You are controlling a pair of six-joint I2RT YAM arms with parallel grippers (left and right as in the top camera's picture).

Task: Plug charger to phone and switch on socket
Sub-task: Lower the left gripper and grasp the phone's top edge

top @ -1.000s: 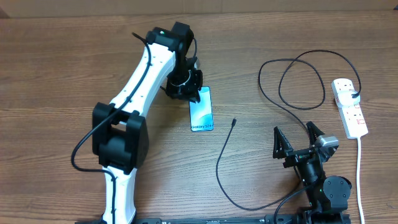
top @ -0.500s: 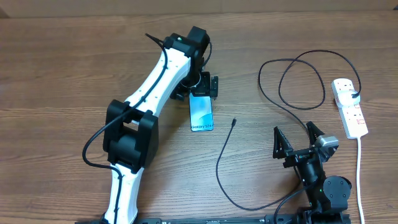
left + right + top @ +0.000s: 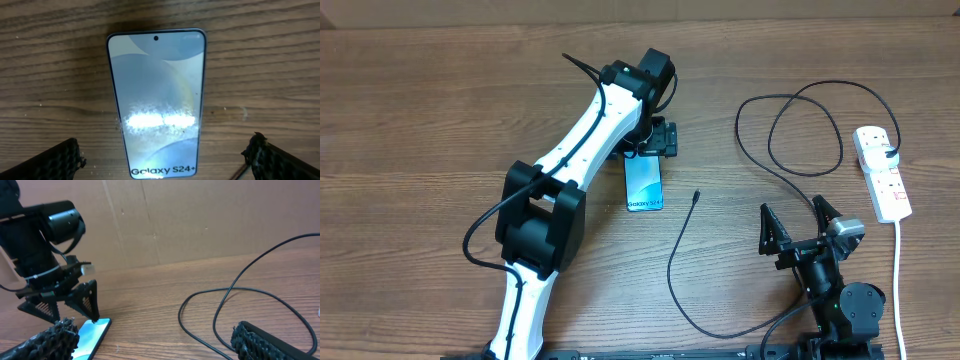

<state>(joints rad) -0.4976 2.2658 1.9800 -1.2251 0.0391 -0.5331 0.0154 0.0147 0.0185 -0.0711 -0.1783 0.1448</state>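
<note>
My left claw (image 3: pixel 645 143) is spread wide and holds nothing, with the phone (image 3: pixel 643 183) lying flat between its fingers. Plugging in looks not yet begun. The charger tip (image 3: pixel 696 196) lies loose ahead-left of my empty, wide-open right claw (image 3: pixel 792 210), which should fetch it, and the socket (image 3: pixel 882 172) sits off to that claw's right.

Brown wood-grain tabletop (image 3: pixel 410 120): fills nearly the whole overhead view, its grain running left to right in long darker and lighter streaks. The surface is matte. In the left wrist view the same boards appear close up, with fine dark lines in the grain and a few small pale specks (image 3: pixel 225 108) scattered on the wood.

Tan cardboard panel (image 3: pixel 210 220): stands upright along the far edge of the tabletop and meets the wood in a straight line. Two vertical folds cross its left part, and a few tiny dark marks dot its otherwise plain face.
</note>
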